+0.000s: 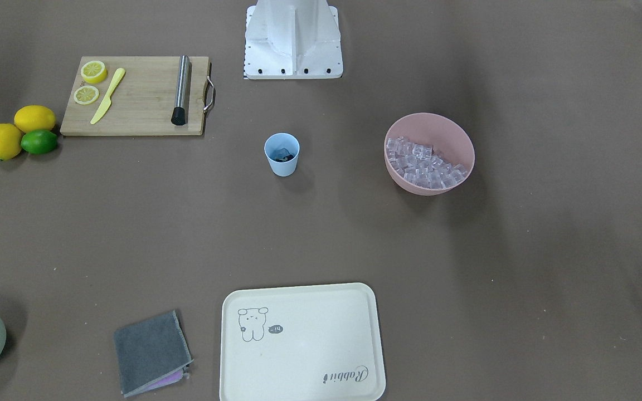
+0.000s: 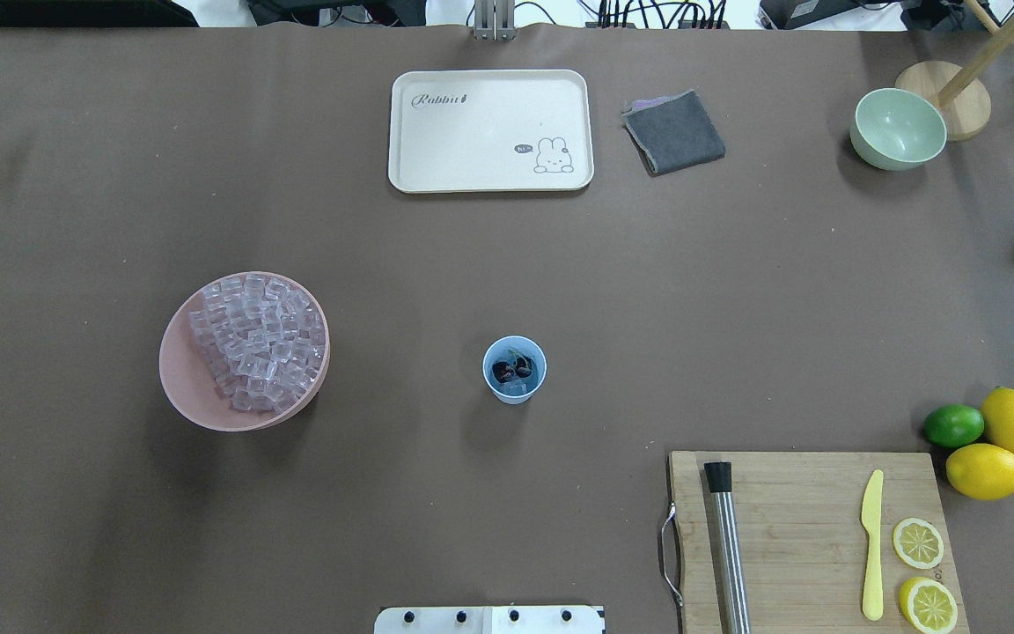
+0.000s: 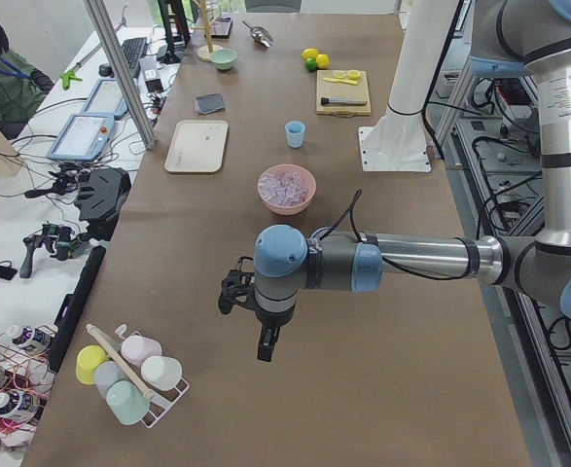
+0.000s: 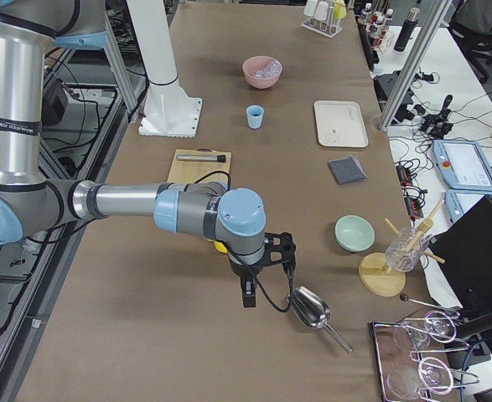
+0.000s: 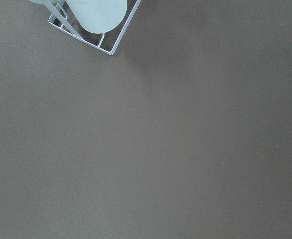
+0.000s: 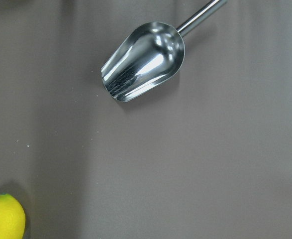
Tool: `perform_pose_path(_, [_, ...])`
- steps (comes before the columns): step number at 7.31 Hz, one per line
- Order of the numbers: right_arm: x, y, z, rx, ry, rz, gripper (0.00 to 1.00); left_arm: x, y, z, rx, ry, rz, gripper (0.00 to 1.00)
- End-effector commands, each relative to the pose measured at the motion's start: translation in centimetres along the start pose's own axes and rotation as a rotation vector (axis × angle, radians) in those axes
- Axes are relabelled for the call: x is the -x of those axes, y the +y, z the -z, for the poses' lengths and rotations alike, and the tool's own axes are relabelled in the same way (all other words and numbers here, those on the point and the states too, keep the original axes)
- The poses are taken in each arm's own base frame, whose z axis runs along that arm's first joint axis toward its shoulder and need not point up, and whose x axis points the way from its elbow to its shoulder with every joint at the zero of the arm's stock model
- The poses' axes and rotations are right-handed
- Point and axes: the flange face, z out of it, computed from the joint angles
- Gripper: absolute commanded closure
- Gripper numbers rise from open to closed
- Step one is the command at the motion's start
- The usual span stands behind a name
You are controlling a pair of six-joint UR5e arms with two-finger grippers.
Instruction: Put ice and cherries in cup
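Cup: small blue cup (image 2: 515,370) stood upright mid-table, well apart from both arms.
Cherries: dark cherries (image 2: 505,367) lay inside the cup.
Ice: at least one clear piece of ice (image 2: 518,386) showed in the cup beside the cherries; the bulk was heaped in the pink bowl (image 2: 181,396) on the robot's left.
Progress: both items looked to be in the cup, so the task was likely done or close to it.
Left gripper: left gripper (image 3: 264,350) hung over bare table at the far left end, near a rack (image 3: 129,375) of cups; cannot tell if its fingers were spread or pressed together.
Right gripper: right gripper (image 4: 247,299) hung at the far right end, just beside a metal scoop (image 6: 143,60) lying on the table; finger state cannot be told either, and nothing was seen in it.
Risk 1: the cup was light and narrow, so a low arm sweep across the middle could tip it and spill the contents.
Risk 2: any extra scoop of ice could miss the narrow rim and scatter cubes.
Risk 3: a careless move could knock the rack or the scoop.
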Motion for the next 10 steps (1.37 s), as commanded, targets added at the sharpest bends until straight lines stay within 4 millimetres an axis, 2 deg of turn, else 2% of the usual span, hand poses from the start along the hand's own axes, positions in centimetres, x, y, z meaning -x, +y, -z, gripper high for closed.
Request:
perform_pose_path(1, [2.5, -1.2, -2.2, 0.052, 0.024, -0.057, 0.0, 0.0, 0.0, 0.1, -0.001, 0.0, -0.002, 0.02])
perform_pose_path(2, [3.6, -1.6, -3.4, 0.062, 0.037, 0.0, 0.0, -0.1, -0.1, 0.1, -0.002, 0.0, -0.003, 0.02])
perform_pose_path(3, [3.7, -1.6, -3.6, 0.062, 0.036, 0.009, 0.0, -0.1, -0.1, 0.1, -0.002, 0.0, -0.005, 0.02])
perform_pose_path(10, [4.0, -1.9, -3.4, 0.056, 0.027, 0.008, 0.0, -0.1, -0.1, 0.1, -0.003, -0.001, -0.007, 0.02])
